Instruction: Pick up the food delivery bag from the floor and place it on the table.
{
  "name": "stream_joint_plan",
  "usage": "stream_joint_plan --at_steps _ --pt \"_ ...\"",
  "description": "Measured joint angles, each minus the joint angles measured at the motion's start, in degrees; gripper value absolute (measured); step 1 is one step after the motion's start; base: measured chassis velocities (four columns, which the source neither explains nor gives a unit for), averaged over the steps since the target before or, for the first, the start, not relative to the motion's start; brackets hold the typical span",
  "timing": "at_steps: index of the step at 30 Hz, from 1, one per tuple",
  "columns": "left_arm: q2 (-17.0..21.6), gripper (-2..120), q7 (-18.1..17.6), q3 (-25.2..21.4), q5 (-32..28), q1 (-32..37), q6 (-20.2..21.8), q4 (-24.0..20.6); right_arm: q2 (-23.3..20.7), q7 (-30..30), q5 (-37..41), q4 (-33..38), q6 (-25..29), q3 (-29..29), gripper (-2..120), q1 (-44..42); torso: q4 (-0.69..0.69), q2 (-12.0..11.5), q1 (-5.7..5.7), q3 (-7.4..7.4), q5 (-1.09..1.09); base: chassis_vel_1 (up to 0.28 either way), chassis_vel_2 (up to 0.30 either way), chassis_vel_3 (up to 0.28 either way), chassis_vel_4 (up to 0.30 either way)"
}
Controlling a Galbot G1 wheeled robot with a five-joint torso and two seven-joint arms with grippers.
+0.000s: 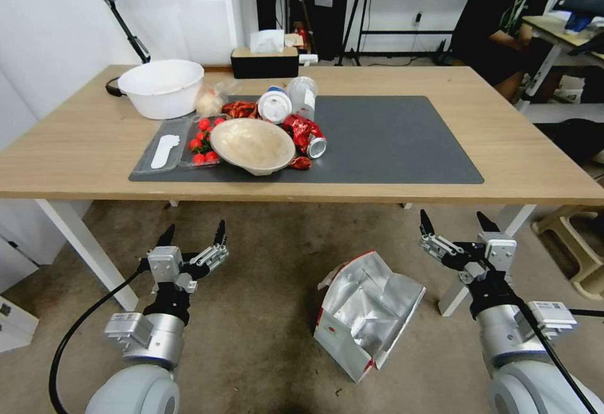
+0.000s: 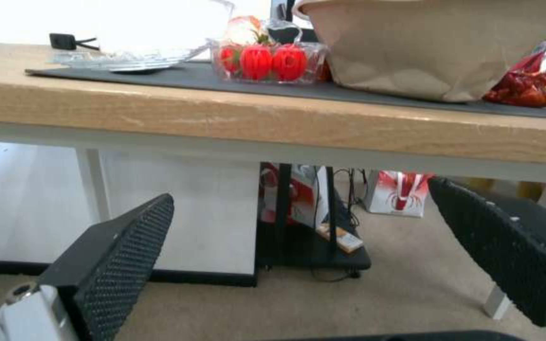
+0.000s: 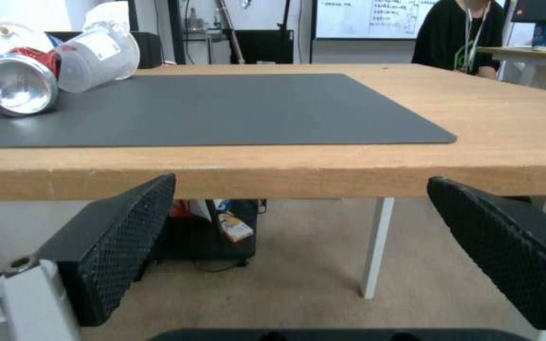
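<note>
Beige carpeted floor (image 1: 264,313) carries the food delivery bag (image 1: 365,316), white with red trim, foil lining gaping, tipped over between the left hand (image 1: 193,235) and right hand (image 1: 457,220), nearer the right. Both hands hover apart-fingered below the bench (image 1: 522,150) edge. One pale bowl (image 1: 253,145), one tomato punnet (image 1: 202,137) and one can (image 1: 314,145) crowd its grey mat (image 1: 390,143).

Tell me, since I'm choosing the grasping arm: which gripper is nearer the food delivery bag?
Right. The right gripper hangs open just beyond the food delivery bag's right side; the left gripper, also open, is farther off to its left.
</note>
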Motion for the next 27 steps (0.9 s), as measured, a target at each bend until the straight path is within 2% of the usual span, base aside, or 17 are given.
stream_joint_plan --at_steps 27 --pt "-0.2 100 0.0 -0.2 0.2 0.6 -0.7 -0.2 0.0 0.1 0.2 0.0 0.0 0.0 100 0.1 0.0 -6.5 -2.56 -3.92 0.0 0.0 0.0 0.0 0.0"
